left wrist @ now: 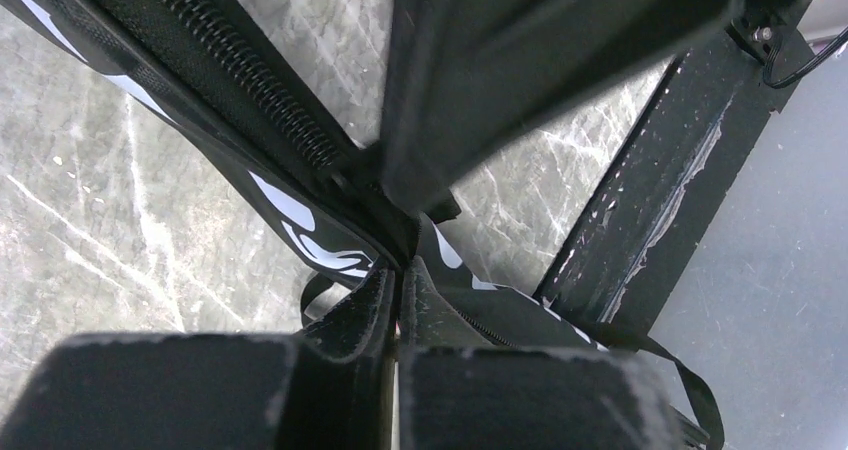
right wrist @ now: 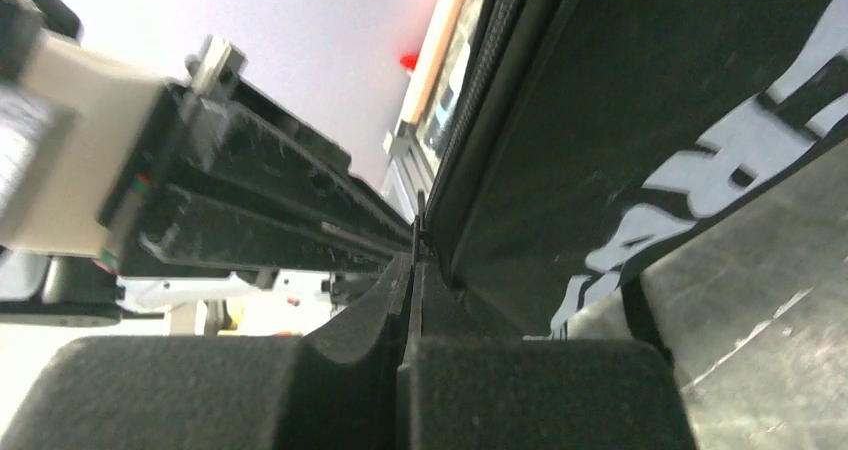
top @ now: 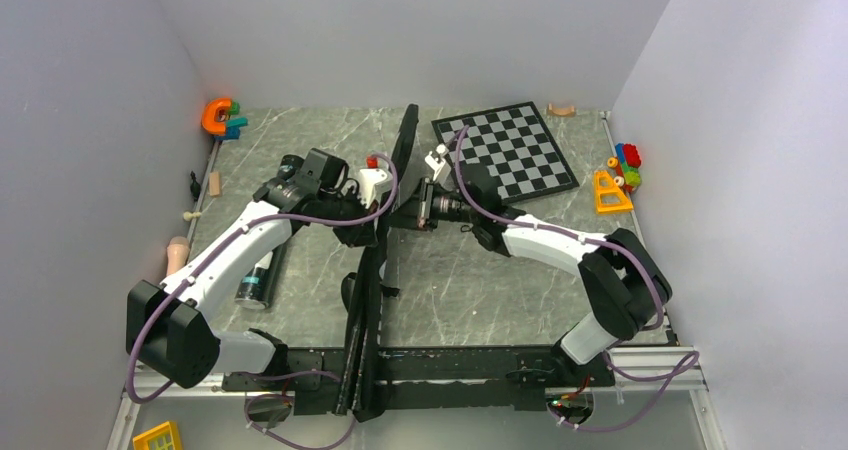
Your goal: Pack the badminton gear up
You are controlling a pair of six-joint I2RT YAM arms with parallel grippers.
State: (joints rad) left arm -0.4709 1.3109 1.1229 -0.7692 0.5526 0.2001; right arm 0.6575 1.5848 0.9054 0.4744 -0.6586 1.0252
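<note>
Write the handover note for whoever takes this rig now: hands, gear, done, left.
Hands: left hand shut on the racket bag by its zipper; right hand shut on the bag's edge from the other side.
Gear: the bag stands on edge down the middle of the table; the tube lies left of it.
No rackets or shuttlecocks in view; whether they are inside, cannot tell.
Left: tube not yet packed; zipper state unclear.

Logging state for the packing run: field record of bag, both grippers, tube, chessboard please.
racket bag: standing on edge, running from near edge toward far wall
left gripper: shut on racket bag's edge
right gripper: shut on racket bag, opposite side
tube: lying left of the bag, outside it
chessboard: flat, far right of the bag
</note>
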